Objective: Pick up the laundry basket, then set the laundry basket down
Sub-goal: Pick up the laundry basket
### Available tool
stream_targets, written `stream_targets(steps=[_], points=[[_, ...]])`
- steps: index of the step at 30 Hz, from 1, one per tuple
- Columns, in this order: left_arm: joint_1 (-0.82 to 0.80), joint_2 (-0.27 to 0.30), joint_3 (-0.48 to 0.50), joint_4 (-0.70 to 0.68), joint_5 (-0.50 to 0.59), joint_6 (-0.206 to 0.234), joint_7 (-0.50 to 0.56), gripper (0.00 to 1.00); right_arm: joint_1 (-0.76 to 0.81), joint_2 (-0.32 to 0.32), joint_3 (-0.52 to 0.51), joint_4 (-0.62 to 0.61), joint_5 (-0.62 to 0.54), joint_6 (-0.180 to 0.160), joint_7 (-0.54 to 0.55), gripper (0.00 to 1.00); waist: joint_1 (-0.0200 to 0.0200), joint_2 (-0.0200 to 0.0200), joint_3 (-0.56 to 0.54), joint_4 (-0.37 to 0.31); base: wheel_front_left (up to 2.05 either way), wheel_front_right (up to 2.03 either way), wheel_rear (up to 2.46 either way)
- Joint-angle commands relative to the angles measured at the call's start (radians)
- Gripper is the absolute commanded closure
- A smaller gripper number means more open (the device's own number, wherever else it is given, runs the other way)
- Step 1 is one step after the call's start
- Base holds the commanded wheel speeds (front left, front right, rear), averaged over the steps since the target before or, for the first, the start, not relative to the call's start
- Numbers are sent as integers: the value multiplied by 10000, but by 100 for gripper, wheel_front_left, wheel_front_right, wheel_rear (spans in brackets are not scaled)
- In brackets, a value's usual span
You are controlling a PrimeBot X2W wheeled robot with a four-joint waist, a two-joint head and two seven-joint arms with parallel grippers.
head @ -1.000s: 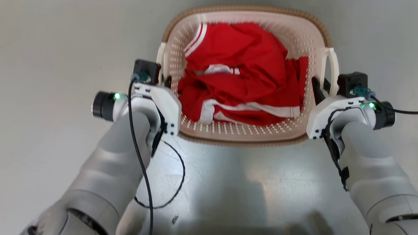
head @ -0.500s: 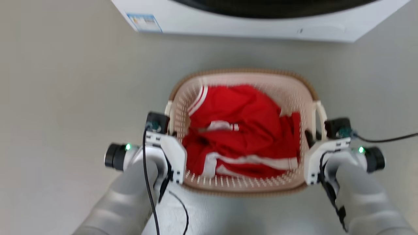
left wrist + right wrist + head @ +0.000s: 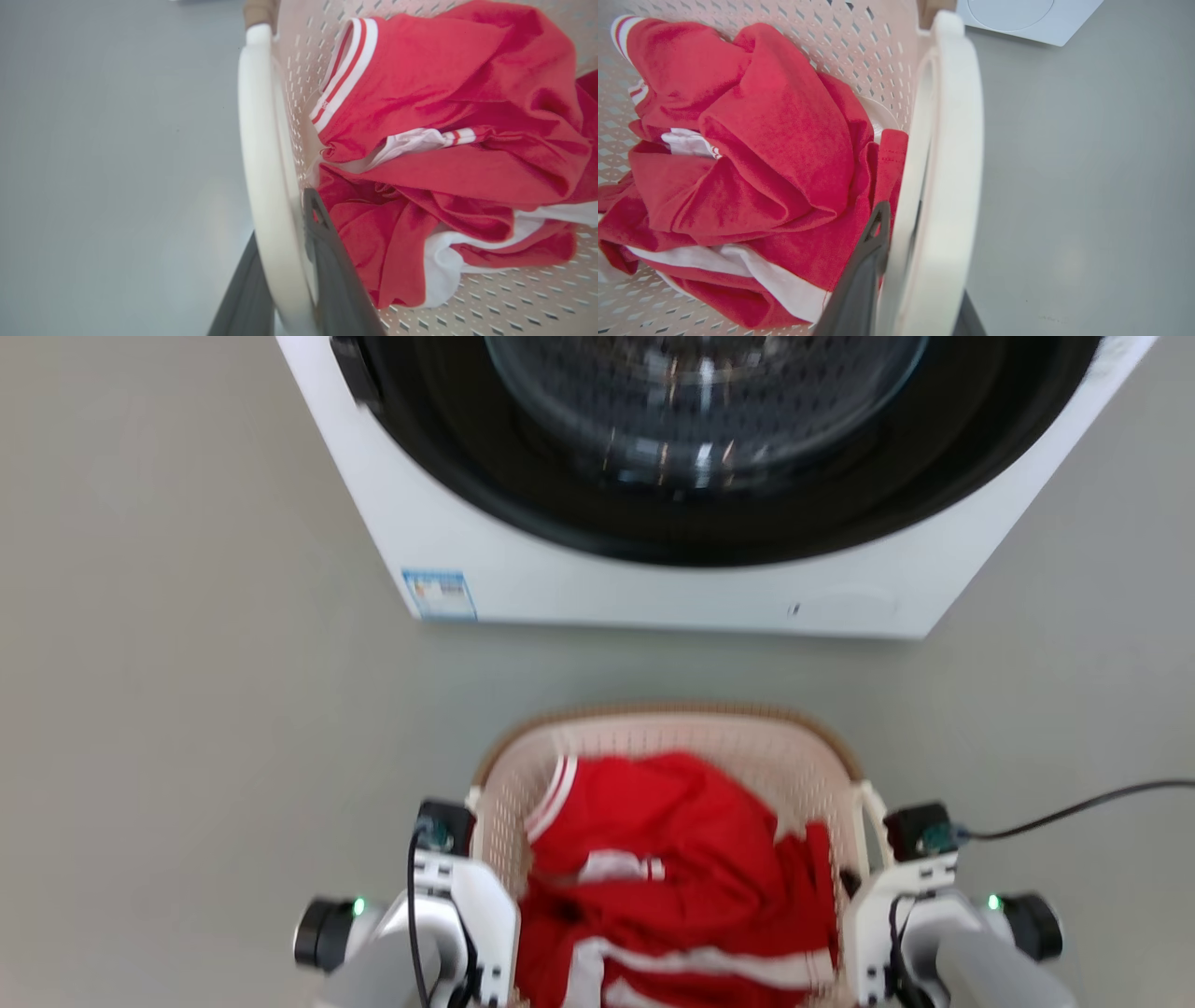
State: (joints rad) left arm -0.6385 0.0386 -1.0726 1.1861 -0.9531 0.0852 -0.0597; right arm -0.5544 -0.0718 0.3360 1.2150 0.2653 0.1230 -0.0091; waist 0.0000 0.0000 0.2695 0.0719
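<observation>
1. The left gripper (image 3: 285,242) has its fingers pressed on either side of the white left handle (image 3: 261,163), pinching the laundry basket (image 3: 691,739) there.
2. The laundry basket sits between the two grippers, near the front of the washing machine (image 3: 597,583). Whether it touches the grey floor (image 3: 187,728) cannot be told.
3. A red garment (image 3: 672,840) with white stripes lies crumpled inside the basket.
4. The right gripper (image 3: 924,261) is clamped likewise on the right handle (image 3: 952,140), one finger inside the loop and one outside.
5. A black cable (image 3: 1074,807) runs rightward from the right wrist.
</observation>
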Motion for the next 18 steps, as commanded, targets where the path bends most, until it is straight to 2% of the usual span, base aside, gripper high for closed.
stream_targets(steps=[1, 10, 18], points=[[93, 116, 47, -71, -45, -168, -23, 100, 290, 216, 426, -228, 99, 77, 84, 100, 0, 0, -794, -159, 0, 0, 0], [1042, 116, -384, -88, -395, -276, 510, 100, 1080, 216, 1272, -400, 952, 77, 677, 100, 0, 0, -2310, -252, 0, 0, 0], [1435, 116, -620, -134, -646, -253, 691, 100, 1423, 216, 1730, -471, 1395, 77, 928, 100, 0, 0, -2995, -260, 0, 0, 0]])
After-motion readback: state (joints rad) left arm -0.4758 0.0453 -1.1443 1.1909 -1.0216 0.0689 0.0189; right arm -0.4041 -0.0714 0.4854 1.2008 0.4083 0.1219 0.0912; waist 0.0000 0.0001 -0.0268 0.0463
